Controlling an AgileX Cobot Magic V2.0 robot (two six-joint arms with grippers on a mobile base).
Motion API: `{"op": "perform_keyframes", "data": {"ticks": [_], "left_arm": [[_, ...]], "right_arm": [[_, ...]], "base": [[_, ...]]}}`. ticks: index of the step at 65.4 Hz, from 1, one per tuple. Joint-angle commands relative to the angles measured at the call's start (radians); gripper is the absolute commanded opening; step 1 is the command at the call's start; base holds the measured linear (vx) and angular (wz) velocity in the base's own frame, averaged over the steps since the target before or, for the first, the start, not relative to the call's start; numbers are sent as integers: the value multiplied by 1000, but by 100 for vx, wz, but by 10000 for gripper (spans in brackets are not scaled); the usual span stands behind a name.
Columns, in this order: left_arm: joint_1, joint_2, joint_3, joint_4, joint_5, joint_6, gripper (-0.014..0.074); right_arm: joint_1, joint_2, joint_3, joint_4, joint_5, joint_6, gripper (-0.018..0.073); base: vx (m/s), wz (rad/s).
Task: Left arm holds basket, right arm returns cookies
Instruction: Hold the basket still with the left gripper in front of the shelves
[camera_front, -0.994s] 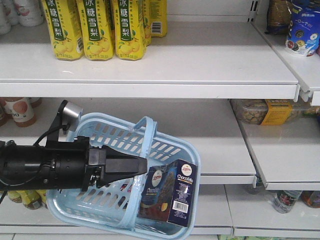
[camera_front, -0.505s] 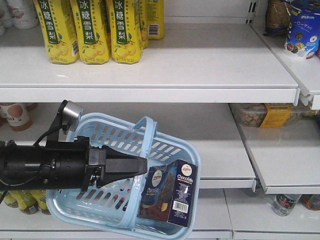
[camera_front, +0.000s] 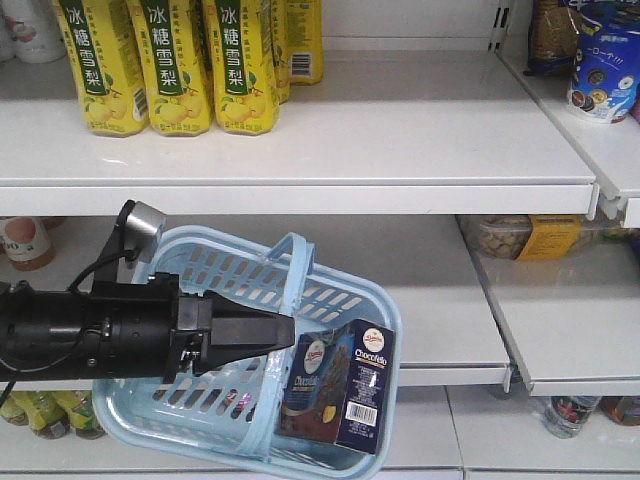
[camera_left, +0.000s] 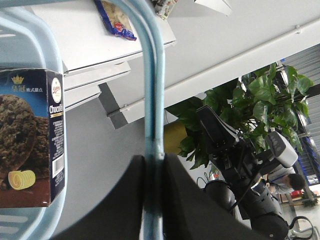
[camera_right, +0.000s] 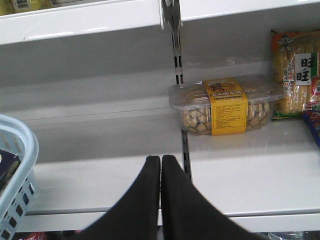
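Note:
The light blue basket (camera_front: 345, 290) hangs tilted in front of the middle shelf. My left gripper (camera_front: 285, 330) is shut on the basket's arched handle (camera_left: 152, 90), which runs straight up between its jaws in the left wrist view. The cookies (camera_front: 340, 385), a dark navy Chocofello carton, stand upright at the basket's right end and also show as the cookies (camera_left: 30, 135) at the left. My right gripper (camera_right: 160, 159) is shut with nothing in it and faces the middle shelf, to the right of the basket's rim (camera_right: 22, 155). The right arm (camera_left: 240, 155) shows beyond the handle.
Yellow drink cartons (camera_front: 170, 65) stand on the top shelf. A clear tub with a yellow label (camera_right: 225, 105) sits on the right shelf section, with snack bags (camera_right: 297, 75) beside it. A slotted upright (camera_right: 176, 60) divides the shelves. Bottles (camera_front: 45, 410) stand low left.
In the front view the shelves and their goods have drifted left and slightly down. The left arm, basket and cookies keep the same place in the frame.

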Motion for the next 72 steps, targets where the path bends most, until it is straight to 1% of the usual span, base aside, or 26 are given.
{"op": "perform_keyframes", "data": {"ticks": [1,72], "left_arm": [[-5,-32,-30,-118,57,19,-6],[-5,-32,-30,-118,57,19,-6]], "right_arm": [[0,-3,20,-3,-73,-2,-8],[0,-3,20,-3,-73,-2,-8]], "base": [[3,-1],[3,-1]]}}
